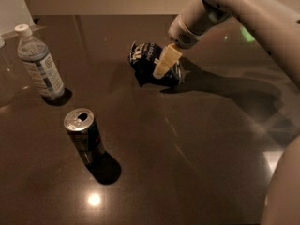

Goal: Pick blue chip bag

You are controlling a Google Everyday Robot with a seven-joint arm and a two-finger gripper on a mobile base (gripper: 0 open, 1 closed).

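The blue chip bag [144, 60] is a crumpled dark navy foil bag with white lettering. It lies on the dark glossy table [197, 153] at the upper middle of the camera view. My gripper [161, 68] comes down from the upper right on a pale arm. Its cream tip is right over the bag's right half and covers part of it. I cannot tell whether it touches the bag.
An upright dark drink can [85, 137] with a silver top stands at the front left. A clear water bottle [40, 69] with a white cap stands at the far left. My arm's pale body fills the right edge.
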